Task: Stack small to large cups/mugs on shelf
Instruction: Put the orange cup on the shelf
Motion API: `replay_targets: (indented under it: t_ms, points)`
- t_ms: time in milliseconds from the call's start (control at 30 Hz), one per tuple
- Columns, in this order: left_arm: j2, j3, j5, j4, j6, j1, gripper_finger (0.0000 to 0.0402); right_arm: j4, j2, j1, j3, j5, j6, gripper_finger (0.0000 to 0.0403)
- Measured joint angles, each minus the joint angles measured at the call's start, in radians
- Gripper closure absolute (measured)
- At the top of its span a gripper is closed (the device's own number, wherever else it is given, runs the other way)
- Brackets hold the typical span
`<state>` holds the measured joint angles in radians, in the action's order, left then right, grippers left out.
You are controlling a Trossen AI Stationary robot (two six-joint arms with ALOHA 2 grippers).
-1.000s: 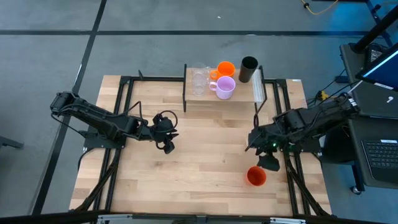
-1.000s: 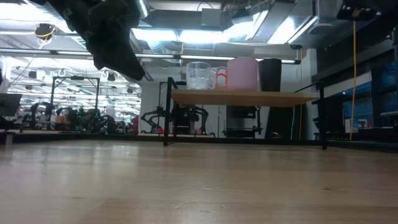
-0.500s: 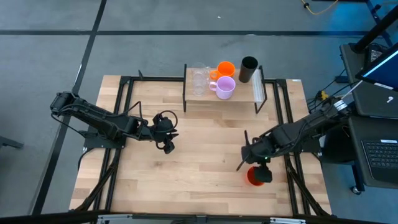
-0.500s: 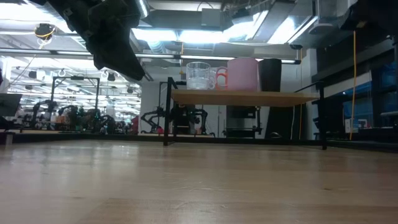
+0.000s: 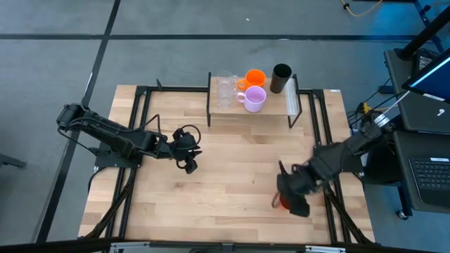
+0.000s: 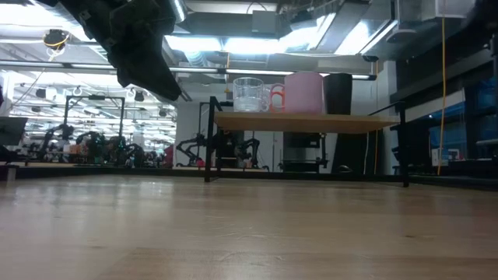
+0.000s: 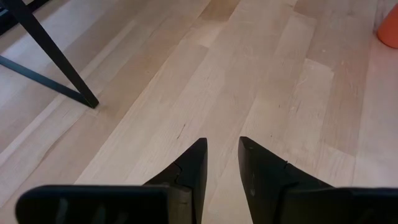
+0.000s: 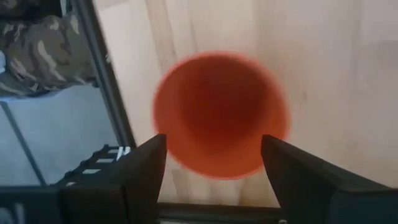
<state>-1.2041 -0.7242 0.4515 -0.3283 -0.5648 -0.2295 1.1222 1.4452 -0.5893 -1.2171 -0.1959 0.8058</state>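
A red-orange cup [image 8: 221,112] stands upright on the tabletop near the front right, mouth up. It also shows in the high view [image 5: 280,203] and the left wrist view [image 7: 389,28]. My right gripper [image 8: 212,142] is open above it, pointing down, one finger on either side of the rim; I see no touch. Two clear tumblers [image 5: 224,88], an orange mug [image 5: 254,76], a lilac mug [image 5: 254,99] and a black cup [image 5: 280,77] stand on the shelf [image 5: 232,112]. My left gripper [image 5: 188,156] waits at mid-left above the table, its fingers [image 7: 198,155] a narrow gap apart, empty.
The shelf's black posts [image 5: 209,112] stand on the table's far side; one post [image 7: 56,65] is near my left gripper. Black frame rails [image 5: 330,204] run along the table's right side close to the red-orange cup. Bare wood [image 5: 232,176] lies between the two arms.
My right gripper has gone toward the table's near edge and come over the red-orange cup, turning to point down at it with its fingers spread. The cup has stayed where it was.
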Motion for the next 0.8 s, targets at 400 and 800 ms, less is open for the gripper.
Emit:
replay_targets:
  t_ms: [400,800]
  points:
    - [0.0,0.0,0.0,0.0,-0.002,0.0,0.0317,-0.069,0.023,-0.182,0.0,0.159,0.136,0.0139]
    - [0.0,0.0,0.0,0.0,-0.002,0.0,0.0317,-0.133,0.168,-0.188,-0.001,0.123,0.134,0.0139]
